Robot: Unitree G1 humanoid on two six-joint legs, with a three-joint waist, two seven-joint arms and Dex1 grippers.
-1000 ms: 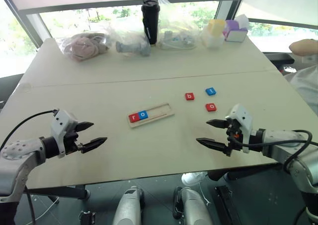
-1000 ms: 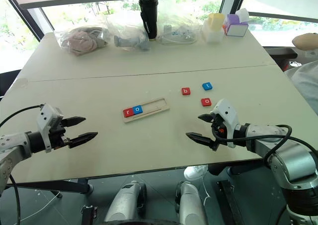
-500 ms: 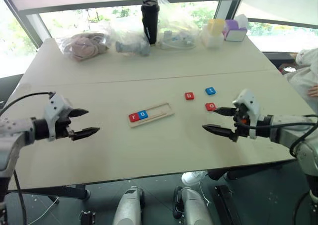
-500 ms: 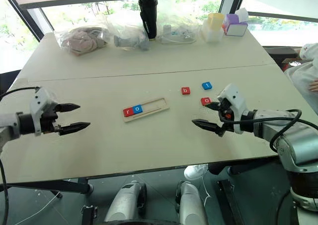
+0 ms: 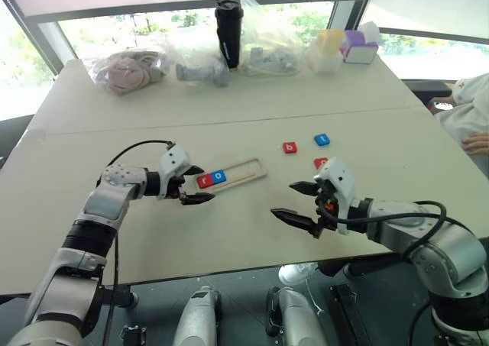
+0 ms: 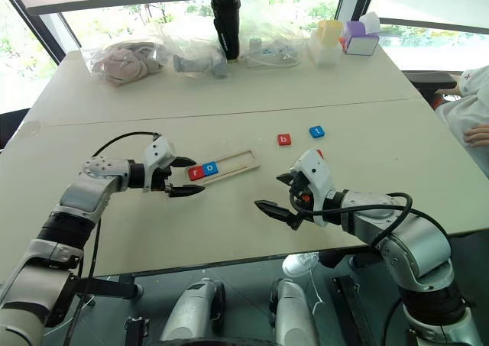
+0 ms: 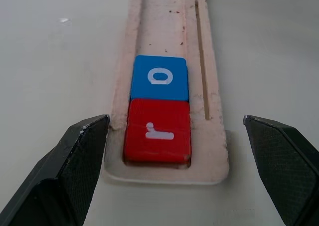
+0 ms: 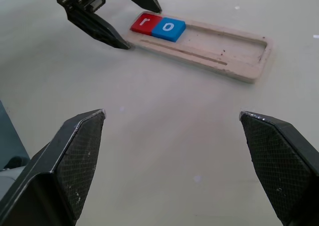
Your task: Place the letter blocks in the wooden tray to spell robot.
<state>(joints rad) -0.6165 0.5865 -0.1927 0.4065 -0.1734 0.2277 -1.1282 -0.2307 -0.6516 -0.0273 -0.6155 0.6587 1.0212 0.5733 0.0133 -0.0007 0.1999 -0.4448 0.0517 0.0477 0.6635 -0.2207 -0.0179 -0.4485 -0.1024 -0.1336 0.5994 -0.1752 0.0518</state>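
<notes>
Wooden tray [image 5: 233, 176]: lying mid-worktop [image 5: 229, 231], red "r" block [image 7: 158, 129] and blue "o" block [image 7: 159, 78] sitting at its left end, remaining slots bare.
Red "b" block [image 5: 290, 147], blue "t" block [image 5: 322, 140]: lying loose beyond my right gripper [image 5: 302, 204].
Third red block [image 5: 319, 162]: half hidden behind that gripper, letter unreadable.
My left gripper [image 5: 193, 184]: fingers released, straddling the tray's left end.
Right fingers: spread, grasping nothing, bare worktop lying below.
</notes>
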